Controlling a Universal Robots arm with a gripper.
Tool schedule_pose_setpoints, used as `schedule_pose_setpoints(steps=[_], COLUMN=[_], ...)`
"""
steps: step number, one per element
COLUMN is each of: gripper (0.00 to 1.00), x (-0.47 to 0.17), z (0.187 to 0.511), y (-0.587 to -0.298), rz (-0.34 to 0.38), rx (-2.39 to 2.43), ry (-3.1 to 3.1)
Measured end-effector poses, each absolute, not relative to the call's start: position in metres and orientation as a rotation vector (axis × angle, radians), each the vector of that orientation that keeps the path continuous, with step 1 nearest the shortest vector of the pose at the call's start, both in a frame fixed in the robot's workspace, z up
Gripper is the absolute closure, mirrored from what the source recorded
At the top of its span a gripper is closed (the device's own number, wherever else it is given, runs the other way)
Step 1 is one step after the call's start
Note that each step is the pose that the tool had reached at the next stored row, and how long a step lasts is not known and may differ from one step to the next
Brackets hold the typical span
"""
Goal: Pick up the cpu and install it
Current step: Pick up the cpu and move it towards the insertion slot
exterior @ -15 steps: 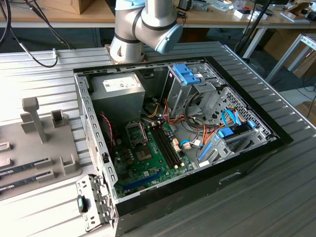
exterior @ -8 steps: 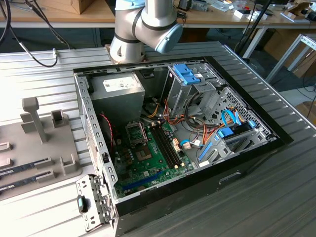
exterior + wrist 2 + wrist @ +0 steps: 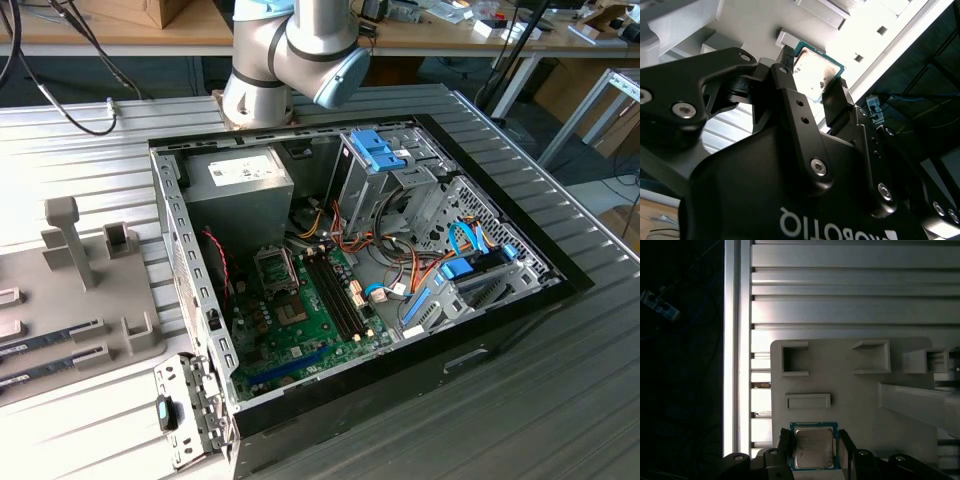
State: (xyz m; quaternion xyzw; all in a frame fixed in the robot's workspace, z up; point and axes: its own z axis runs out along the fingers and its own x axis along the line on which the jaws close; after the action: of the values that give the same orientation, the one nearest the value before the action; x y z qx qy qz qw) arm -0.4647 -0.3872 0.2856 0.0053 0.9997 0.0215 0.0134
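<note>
The cpu [image 3: 813,449], a small square chip with a silver-grey top and a green rim, sits between the two black fingers of my gripper [image 3: 813,440] in both wrist views. One finger [image 3: 782,446] presses each side edge, so the gripper is shut on the cpu [image 3: 812,72]. Beneath it lies the light grey parts holder [image 3: 850,400]; I cannot tell whether the chip still touches it. In the exterior view the dark socket frame [image 3: 275,268] sits on the green motherboard inside the open computer case [image 3: 500,300].
The arm's base [image 3: 265,85] stands behind the case. A grey power-supply box [image 3: 240,190] stands just behind the socket, with drive cages and cables at the exterior view's right. The grey holder [image 3: 90,300] at the exterior view's left carries memory sticks [image 3: 50,340].
</note>
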Motion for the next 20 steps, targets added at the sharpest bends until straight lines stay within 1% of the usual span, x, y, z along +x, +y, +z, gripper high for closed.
schedule_pose_setpoints(steps=[20], gripper=[0.53], x=[-0.4647], z=[0.2896], y=[-0.3872], rz=[0.068], rx=[0.016], ry=[3.114])
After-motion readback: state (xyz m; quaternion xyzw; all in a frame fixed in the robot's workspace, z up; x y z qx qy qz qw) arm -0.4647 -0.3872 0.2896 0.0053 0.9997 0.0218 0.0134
